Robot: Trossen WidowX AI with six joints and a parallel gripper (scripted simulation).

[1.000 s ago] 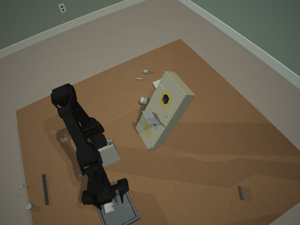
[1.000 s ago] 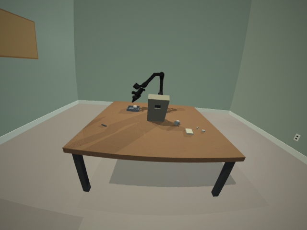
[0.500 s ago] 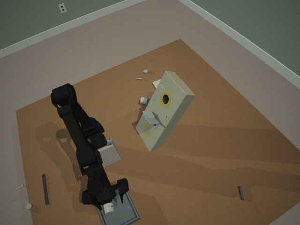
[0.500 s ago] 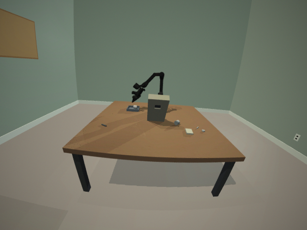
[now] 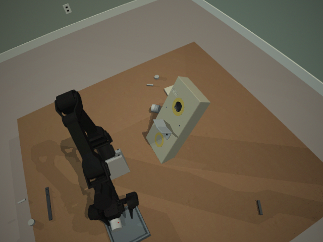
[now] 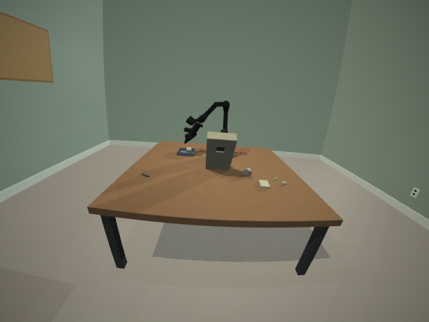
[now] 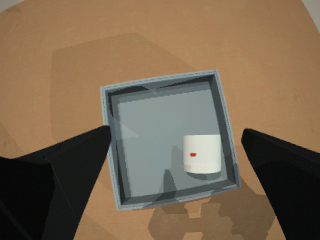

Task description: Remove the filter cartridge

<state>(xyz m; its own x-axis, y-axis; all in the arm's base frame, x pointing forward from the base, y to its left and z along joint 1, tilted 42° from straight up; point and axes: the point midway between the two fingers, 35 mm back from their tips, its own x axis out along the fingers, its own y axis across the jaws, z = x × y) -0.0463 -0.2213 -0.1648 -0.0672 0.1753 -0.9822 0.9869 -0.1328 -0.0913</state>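
Note:
The white round cartridge (image 5: pixel 116 225) (image 6: pixel 188 149) (image 7: pixel 202 154) appears to lie on its side on the floor of the blue-grey tray (image 5: pixel 143 222) (image 6: pixel 181 153) (image 7: pixel 160 80). It is near one corner, with a small red mark on its side. Its slots are not visible. The panel (image 5: pixel 169 114) (image 6: pixel 218 161) stands away from the tray, with a dark, empty round opening (image 5: pixel 178 106) inside a yellow ring. My gripper (image 5: pixel 120 221) (image 7: pixel 179 134) is open and empty above the tray, its fingertips wide apart and clear of the cartridge.
A clear flap (image 5: pixel 162 126) sticks out from the panel over a second yellow ring. A grey-white cylinder (image 5: pixel 155 108) (image 6: pixel 247 171) lies beside the panel. A light grey box (image 5: pixel 118 166) sits beside the arm. Dark bars (image 5: pixel 49 204) (image 5: pixel 259 207) lie farther out.

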